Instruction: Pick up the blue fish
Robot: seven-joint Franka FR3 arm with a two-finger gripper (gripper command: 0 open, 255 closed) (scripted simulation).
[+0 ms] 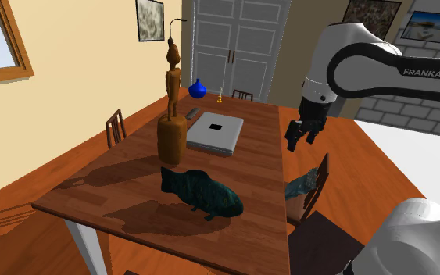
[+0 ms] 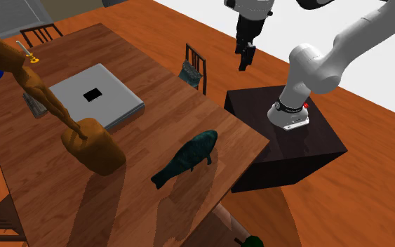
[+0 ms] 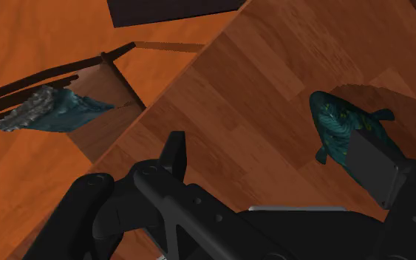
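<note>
A dark blue-green fish [image 1: 202,194] [image 2: 187,158] lies on its belly near the front edge of the wooden table [image 1: 266,156]. My black gripper [image 1: 298,141] [image 2: 245,59] hangs in the air off the table's side, above a chair, well apart from the fish and higher than it. In the wrist view the gripper [image 3: 269,144] is open with nothing between its fingers, and the fish [image 3: 335,125] lies on the tabletop just beyond the right finger [image 3: 376,166].
A tall wooden figure [image 1: 172,117] [image 2: 83,137] stands behind the fish, with a flat grey box [image 1: 216,131] [image 2: 97,95] beside it. A blue vase [image 1: 197,89] sits at the far end. A chair with a teal cloth [image 1: 305,183] [image 3: 51,111] stands below the gripper.
</note>
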